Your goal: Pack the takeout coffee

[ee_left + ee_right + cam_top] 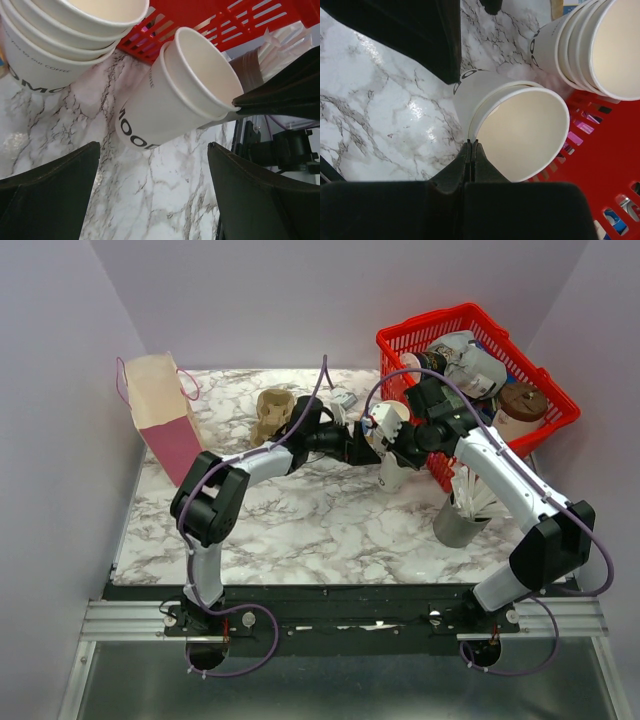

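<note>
So the right tool (471, 145) pinches the paper cup (522, 132) by its rim. The left tool (154, 145) is wide open, so close it gently round the body.

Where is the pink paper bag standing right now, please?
In the top view, the pink paper bag stands at the far left corner of the table; the brown cup carrier sits to its right.

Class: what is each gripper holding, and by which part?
Right gripper pinches a white cup by its rim; left gripper, open, holds nothing.
</note>
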You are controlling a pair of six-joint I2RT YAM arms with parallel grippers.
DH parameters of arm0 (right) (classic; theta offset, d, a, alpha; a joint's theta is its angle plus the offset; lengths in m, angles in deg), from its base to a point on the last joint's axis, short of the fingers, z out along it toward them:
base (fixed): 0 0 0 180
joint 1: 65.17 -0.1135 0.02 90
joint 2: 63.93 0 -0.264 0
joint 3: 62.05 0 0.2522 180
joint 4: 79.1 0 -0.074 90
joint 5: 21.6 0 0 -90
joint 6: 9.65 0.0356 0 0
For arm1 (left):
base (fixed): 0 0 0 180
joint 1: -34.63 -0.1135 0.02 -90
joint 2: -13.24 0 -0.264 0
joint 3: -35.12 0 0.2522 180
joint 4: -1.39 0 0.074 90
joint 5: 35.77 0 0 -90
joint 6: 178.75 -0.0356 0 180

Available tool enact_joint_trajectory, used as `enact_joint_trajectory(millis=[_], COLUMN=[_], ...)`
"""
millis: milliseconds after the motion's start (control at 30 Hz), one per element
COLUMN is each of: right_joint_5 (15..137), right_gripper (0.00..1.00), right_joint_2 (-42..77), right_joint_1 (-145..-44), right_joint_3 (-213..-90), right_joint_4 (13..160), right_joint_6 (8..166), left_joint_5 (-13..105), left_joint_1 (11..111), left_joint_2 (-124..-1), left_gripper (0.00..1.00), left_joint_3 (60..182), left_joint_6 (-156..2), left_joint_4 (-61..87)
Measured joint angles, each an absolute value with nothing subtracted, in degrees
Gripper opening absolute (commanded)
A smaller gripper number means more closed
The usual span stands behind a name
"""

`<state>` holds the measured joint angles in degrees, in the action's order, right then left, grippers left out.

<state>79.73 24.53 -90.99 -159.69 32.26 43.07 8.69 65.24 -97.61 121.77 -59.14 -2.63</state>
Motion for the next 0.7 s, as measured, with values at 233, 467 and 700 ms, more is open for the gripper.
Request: enact_joint_trajectory(millis=[233, 467, 700], right_joint_5=[79.67, 79.29, 77.68], right_gripper=[0.01, 0.01, 0.01], right_joint_2=[25.65, 25.65, 25.65], right_joint_1=[-91.01, -91.30, -91.45], right_joint_3=[-159.69, -159.69, -159.62], right_joint_4=[32.26, 32.24, 32.66], right_joint_6=[44.58, 44.75, 44.80], left_joint_5=[8.56, 8.54, 7.62], left_joint_1=[66.64, 66.77, 67.36], left_joint_2=[-101.72, -104.38, -105.63], left_gripper=[0.96, 0.96, 0.97], left_joint_3=[122.95, 124.52, 127.19], left_joint_6=[-52.81, -49.22, -48.32], left_joint_4=[-6.89, -9.10, -10.08])
